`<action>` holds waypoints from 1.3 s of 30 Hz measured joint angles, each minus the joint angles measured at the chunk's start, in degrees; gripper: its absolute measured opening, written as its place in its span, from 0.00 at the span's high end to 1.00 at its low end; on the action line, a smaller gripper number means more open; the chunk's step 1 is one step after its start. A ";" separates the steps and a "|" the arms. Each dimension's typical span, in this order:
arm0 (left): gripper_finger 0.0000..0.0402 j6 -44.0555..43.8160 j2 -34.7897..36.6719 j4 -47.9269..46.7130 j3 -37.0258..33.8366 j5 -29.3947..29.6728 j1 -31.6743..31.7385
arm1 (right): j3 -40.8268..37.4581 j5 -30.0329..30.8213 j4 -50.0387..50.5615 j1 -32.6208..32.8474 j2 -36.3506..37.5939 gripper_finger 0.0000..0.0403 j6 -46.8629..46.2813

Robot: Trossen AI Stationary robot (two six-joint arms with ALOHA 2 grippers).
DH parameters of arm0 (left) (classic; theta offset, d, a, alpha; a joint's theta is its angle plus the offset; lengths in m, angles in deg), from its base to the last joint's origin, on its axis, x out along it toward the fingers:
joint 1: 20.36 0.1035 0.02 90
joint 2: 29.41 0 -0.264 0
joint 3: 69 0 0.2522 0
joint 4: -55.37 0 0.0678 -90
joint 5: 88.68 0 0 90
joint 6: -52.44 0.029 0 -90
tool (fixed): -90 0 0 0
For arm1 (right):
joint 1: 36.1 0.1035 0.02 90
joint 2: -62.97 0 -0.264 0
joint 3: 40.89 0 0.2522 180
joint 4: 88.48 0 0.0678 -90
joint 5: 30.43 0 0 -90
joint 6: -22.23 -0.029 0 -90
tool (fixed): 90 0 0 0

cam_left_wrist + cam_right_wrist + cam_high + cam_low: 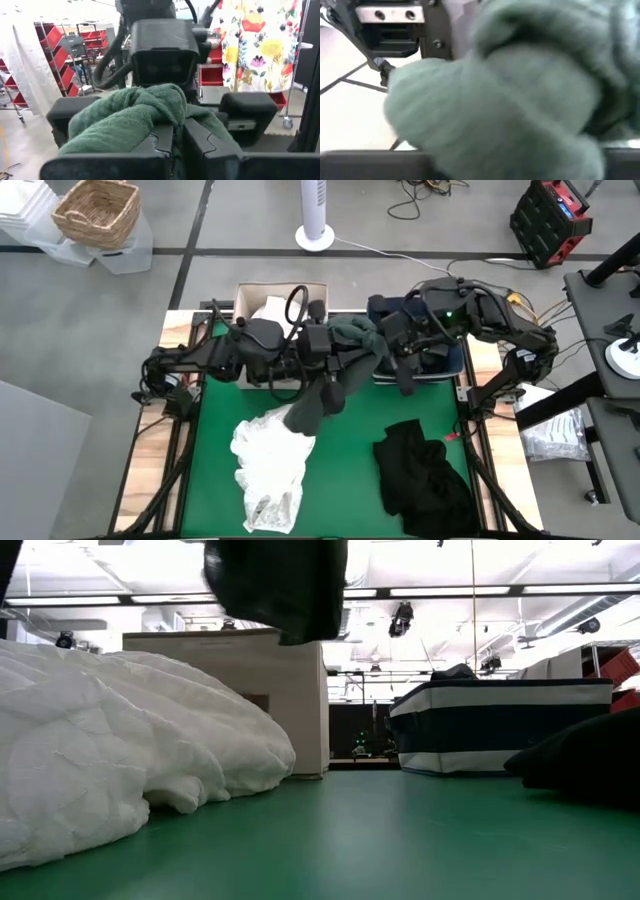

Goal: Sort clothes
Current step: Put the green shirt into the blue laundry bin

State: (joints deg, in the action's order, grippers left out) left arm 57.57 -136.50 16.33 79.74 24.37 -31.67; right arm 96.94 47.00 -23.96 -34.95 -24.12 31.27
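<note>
Your green garment [335, 375] hangs in the air between both arms, above the mat in front of the beige box [262, 295] and navy bin [452, 362], its long axis drooping toward the white clothes [268, 465]. The left gripper [176, 137] pinches it nearly closed. You cannot tell the right gripper's [385, 345] fingers; cloth covers them.

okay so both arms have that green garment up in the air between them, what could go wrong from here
1. Both the left end effector and the right end effector meet at the dark green garment; pulling apart could stretch it or make one grip slip.
2. Its free end hangs low over the white garment and could drag that along.
3. The arms crowd between the beige box and the navy bin, so they might bump each other.
</note>
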 joint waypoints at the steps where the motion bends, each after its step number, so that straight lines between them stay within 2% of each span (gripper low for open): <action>1: 0.99 -0.56 0.04 0.30 0.03 0.65 -0.02 | 0.00 0.09 -0.35 0.00 0.00 0.79 0.48; 2: 0.98 -1.77 0.12 0.28 0.06 1.88 -0.03 | 0.00 0.27 -0.37 0.00 0.02 0.87 1.02; 3: 0.97 -2.82 0.27 -0.36 0.10 3.09 -0.04 | 0.00 0.57 -0.18 -0.02 0.12 0.89 1.33; 6: 0.90 -5.92 1.03 -3.77 0.11 6.05 0.00 | -0.20 2.41 0.27 -0.09 0.47 0.89 0.66; 13: 0.73 -9.40 3.64 -16.87 0.11 8.00 0.07 | -0.07 10.66 4.55 -0.01 2.32 0.89 1.37; 17: 0.68 -11.38 4.33 -23.51 0.08 8.49 0.11 | -0.07 24.17 7.17 0.02 3.08 0.89 1.12; 22: 0.65 -13.40 4.92 -28.92 0.00 10.27 0.02 | 0.17 40.59 9.62 -0.17 5.22 0.89 1.29; 27: 0.65 -14.87 5.10 -32.79 0.00 14.46 0.13 | 0.29 52.16 15.10 -1.35 6.64 0.89 0.92; 29: 0.65 -15.15 5.10 -33.32 0.00 14.55 0.13 | 0.43 54.30 18.18 -2.67 7.72 0.89 -1.07; 33: 0.65 -15.14 5.14 -33.26 0.00 14.61 0.12 | 0.52 54.82 26.23 -7.36 10.00 0.89 -7.90; 39: 0.65 -15.02 5.18 -33.26 0.00 16.83 0.17 | 0.46 51.82 39.15 -15.01 11.56 0.89 -17.14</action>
State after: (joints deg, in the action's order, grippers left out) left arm 42.55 -131.32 -16.93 79.74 41.20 -31.50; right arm 97.40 98.82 15.19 -49.95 -12.56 14.13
